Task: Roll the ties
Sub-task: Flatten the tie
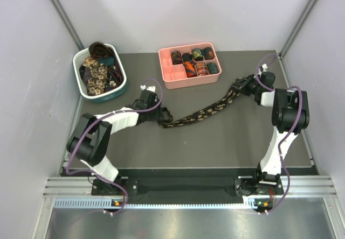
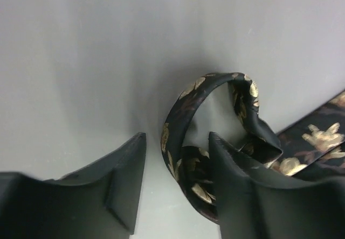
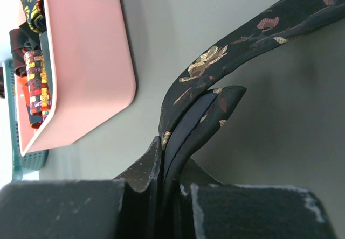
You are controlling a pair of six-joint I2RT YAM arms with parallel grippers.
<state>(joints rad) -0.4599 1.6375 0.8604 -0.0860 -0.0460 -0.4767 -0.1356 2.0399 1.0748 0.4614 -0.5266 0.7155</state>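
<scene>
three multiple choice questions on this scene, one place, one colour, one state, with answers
1. Where does the pink tray stand?
A. by the arm bases
B. at the table's far edge, right of the basket
C. under the left arm
2. What print has the tie stretched across the table?
A. plain red
B. white stripes
C. beige flowers on dark
3. How is the right gripper?
A. shut on the tie's end
B. open, empty
C. open over the tray
Answers: 1 B, the top view shows it beside the basket at the far edge; 2 C, the wrist views show beige flowers on dark cloth; 3 A, its wrist view shows the jaws closed on the folded end.
</scene>
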